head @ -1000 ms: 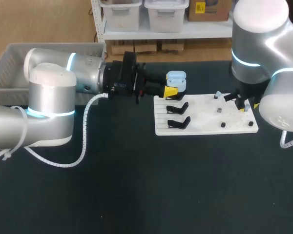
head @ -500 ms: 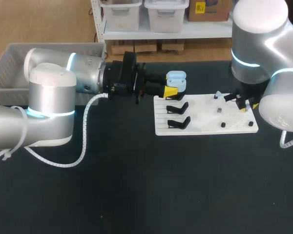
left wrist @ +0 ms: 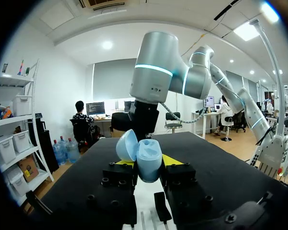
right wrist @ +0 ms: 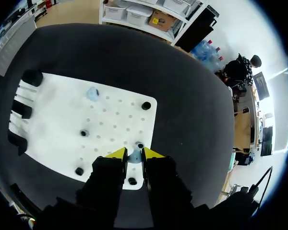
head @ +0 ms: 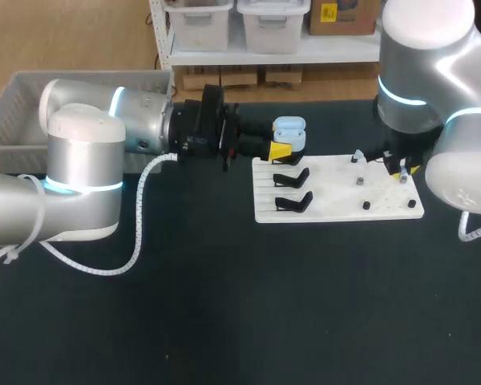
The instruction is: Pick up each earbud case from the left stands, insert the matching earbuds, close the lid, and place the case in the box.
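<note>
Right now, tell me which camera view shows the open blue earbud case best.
The left wrist view: the earbud case sits large and centred in the left end effector, lid open. The head view shows it small, at that end effector's tip by the white board. The right wrist view misses it.

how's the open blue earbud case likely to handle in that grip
The earbud case looks like smooth, rounded hard plastic, so it may slip or twist in the left gripper. Its open lid looks hinged, likely to swing if bumped.
</note>
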Motion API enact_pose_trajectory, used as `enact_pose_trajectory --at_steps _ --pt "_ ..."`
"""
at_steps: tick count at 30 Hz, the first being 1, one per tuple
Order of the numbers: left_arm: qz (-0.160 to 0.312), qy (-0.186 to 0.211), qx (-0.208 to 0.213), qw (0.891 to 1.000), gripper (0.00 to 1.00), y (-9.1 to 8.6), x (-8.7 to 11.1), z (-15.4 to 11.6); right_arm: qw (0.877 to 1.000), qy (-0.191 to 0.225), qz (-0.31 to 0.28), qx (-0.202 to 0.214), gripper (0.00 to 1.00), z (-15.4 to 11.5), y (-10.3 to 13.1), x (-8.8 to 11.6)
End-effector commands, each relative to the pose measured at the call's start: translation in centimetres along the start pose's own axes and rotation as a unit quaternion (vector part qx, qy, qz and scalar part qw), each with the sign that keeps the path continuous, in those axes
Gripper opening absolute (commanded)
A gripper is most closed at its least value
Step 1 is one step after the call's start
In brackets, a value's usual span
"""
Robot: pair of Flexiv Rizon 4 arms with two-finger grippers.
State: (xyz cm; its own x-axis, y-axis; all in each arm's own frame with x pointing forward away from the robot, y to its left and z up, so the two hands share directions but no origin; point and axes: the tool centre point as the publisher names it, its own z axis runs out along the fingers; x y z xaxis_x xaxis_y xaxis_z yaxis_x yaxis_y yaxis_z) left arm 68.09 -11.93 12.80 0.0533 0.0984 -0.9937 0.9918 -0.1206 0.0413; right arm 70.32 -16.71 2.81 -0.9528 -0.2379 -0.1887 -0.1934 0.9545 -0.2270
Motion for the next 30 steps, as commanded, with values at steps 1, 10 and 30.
enact_pose_trajectory --at_steps 1,10,30 --pt "0.002 -0.001 -0.002 1.0 0.0 -0.1 0.1 0.0 1.0 -0.013 -0.002 -0.013 0.0 -4.6 -0.2 2.0" --pt "0.002 -0.001 -0.002 1.0 0.0 -0.1 0.1 0.0 0.999 -0.041 -0.01 -0.002 0.0 -13.7 3.8 2.8" --pt "0.002 -0.001 -0.002 1.0 0.0 -0.1 0.1 0.0 0.998 -0.035 0.046 0.025 0.0 -19.4 12.2 2.9"
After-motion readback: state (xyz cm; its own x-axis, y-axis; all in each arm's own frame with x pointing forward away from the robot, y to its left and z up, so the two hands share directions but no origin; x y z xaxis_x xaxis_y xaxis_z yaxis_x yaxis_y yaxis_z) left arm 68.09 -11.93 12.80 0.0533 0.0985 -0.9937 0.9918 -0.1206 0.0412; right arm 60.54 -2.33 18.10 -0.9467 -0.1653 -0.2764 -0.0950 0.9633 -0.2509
